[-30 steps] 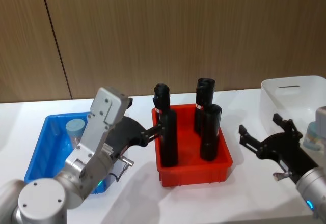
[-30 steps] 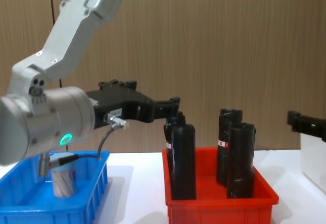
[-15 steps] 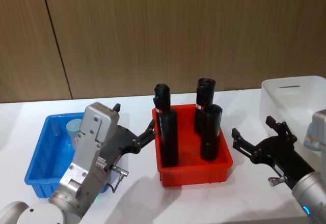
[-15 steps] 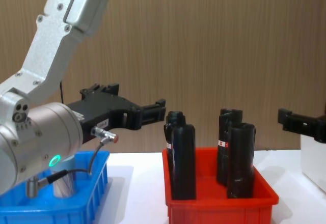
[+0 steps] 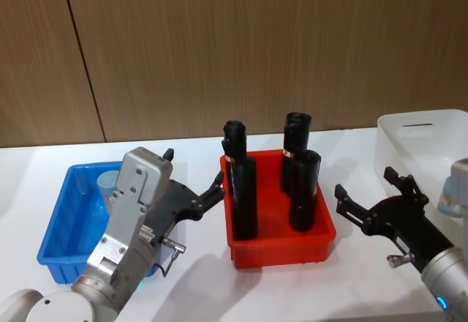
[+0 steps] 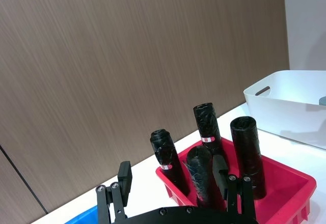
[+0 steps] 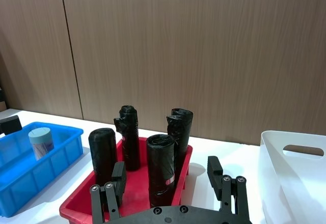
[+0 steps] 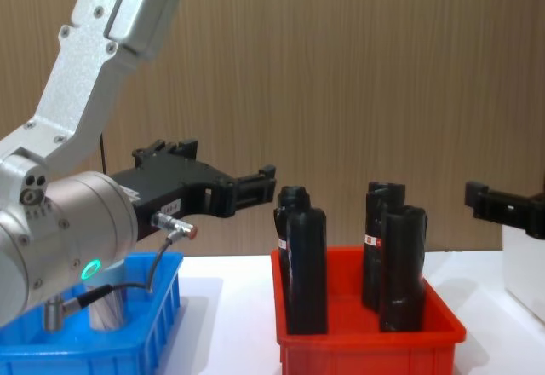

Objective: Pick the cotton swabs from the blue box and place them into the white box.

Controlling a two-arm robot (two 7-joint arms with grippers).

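While the left gripper (image 5: 194, 179) stood slightly closer to the black bottles (image 5: 241, 190) a second ago, it has since shifted slightly left, at lower left of the head view and has held there for the last half second, jaws spread and holding nothing. Right gripper (image 5: 365, 184): has shifted slightly left, now at lower right, fingers apart, empty, hovering between the red bin (image 5: 281, 252) and the white box (image 5: 409, 117). Reading: no carry under way; a fresh pick is probably being set up. Cotton swabs, one jar (image 5: 108, 183): upright in the far part of the blue box (image 5: 45, 245), at left of frame. It lies up and to the left of the left gripper, beside the arm's grey housing, with the open fingers pointing right toward the red bin, away from it. Second pale-lidded item (image 5: 447, 196): right edge, apparently a jar inside the white box, partly hidden by the right arm.
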